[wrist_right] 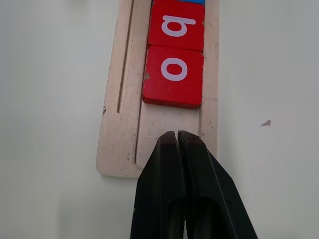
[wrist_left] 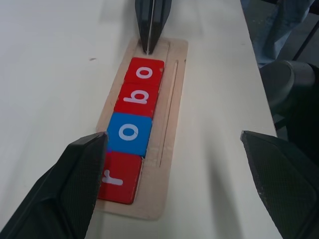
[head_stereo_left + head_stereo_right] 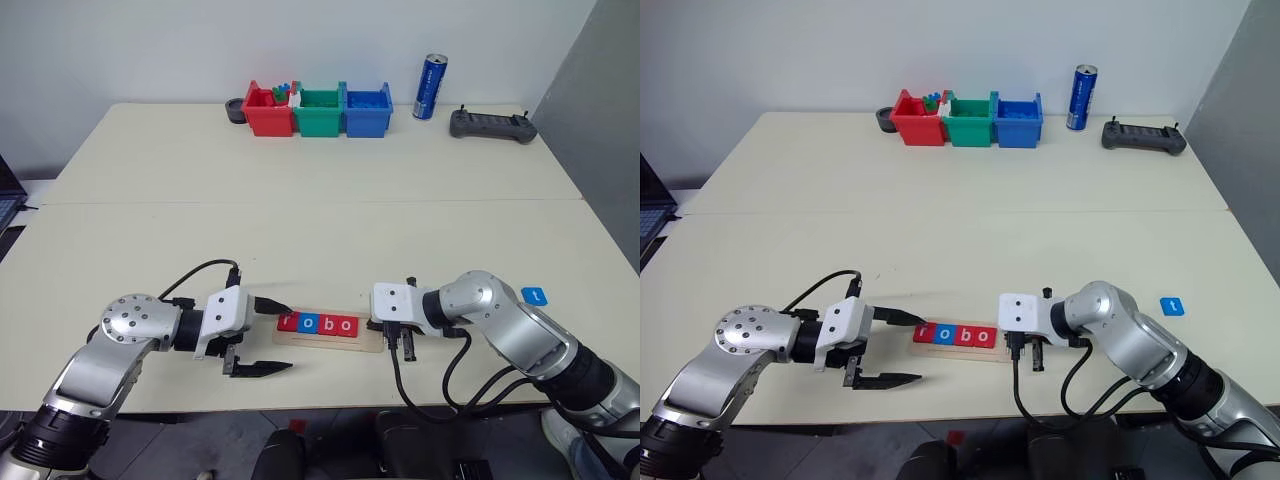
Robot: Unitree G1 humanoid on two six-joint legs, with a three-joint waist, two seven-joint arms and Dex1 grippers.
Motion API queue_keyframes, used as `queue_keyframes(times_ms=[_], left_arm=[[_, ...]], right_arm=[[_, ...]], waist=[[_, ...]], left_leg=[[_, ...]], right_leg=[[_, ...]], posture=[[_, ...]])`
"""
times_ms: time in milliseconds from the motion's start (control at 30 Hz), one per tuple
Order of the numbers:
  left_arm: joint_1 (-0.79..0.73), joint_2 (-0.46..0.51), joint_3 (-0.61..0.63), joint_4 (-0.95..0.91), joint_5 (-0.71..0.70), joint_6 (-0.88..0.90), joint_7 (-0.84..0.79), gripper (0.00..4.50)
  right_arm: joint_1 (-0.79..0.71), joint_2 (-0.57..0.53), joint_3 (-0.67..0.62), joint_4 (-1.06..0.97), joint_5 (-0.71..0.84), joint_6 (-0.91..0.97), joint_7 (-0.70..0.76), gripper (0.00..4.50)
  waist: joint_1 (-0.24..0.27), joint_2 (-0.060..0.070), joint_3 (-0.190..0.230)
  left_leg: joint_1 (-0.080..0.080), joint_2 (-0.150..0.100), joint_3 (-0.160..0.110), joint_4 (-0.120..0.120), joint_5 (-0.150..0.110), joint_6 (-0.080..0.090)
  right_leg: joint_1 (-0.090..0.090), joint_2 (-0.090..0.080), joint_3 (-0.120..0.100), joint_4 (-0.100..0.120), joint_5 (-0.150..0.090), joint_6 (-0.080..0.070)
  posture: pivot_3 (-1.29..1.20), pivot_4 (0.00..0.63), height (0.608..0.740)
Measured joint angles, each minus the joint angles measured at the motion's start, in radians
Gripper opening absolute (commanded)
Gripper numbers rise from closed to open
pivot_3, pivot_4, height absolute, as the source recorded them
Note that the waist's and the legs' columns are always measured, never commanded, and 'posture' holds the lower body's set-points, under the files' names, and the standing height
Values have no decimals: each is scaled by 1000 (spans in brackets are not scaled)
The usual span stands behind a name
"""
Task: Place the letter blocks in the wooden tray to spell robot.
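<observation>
The wooden tray [image 3: 372,346] lies near the table's front edge. It holds the letter blocks r [image 2: 119,177], o [image 2: 129,133], b [image 2: 137,98] and o [image 2: 144,73], red except the blue first o. A blue t block [image 3: 535,296] lies on the table far to the right, apart from the tray. My left gripper [image 3: 278,338] is open at the tray's left end, one finger on each side of it, holding nothing. My right gripper [image 1: 177,137] is shut and empty, its tip over the bare slot at the tray's right end, beside the last o [image 1: 173,74].
Red [image 3: 267,112], green [image 3: 320,112] and blue [image 3: 366,110] bins stand at the back, with a blue can [image 3: 431,87] and a black controller [image 3: 491,125] to their right. A seam crosses the table's middle.
</observation>
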Motion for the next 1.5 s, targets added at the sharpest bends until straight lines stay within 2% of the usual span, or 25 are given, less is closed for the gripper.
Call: queue_keyframes(times_ms=[200,500,633,933,1367,1500], left_arm=[[37,0,10,55,3,-74,-5,4500],[47,-1,38,97,6,-135,2,4500],[57,-1,39,94,5,-130,9,4500],[29,0,61,91,4,-97,25,4500],[-8,0,63,86,15,-51,45,4500],[-40,0,55,66,15,-31,43,4500]], right_arm=[[-2,4,-16,21,1,-11,8,101],[2,1,-209,-98,116,123,4,101],[86,-15,-282,-156,144,163,-36,1030],[206,-22,-384,-218,187,192,-122,4361],[270,-9,-447,-273,258,232,-232,4456],[330,21,-557,-322,309,295,-282,4456]], waist=[[0,0,0],[5,0,0],[11,0,0],[12,0,0],[14,0,0],[15,0,0]], left_leg=[[0,0,0,0,0,0],[0,0,0,0,0,0],[0,0,0,0,0,0],[0,0,1,0,0,0],[0,0,1,0,0,0],[-1,0,1,0,0,0]], right_leg=[[0,0,0,0,0,0],[0,0,0,0,0,0],[0,0,0,0,0,0],[0,0,0,0,0,0],[0,0,0,0,0,0],[0,0,0,0,0,0]], posture=[[0,150,740],[0,150,740],[0,150,740],[0,150,740],[0,150,740],[0,150,740]])
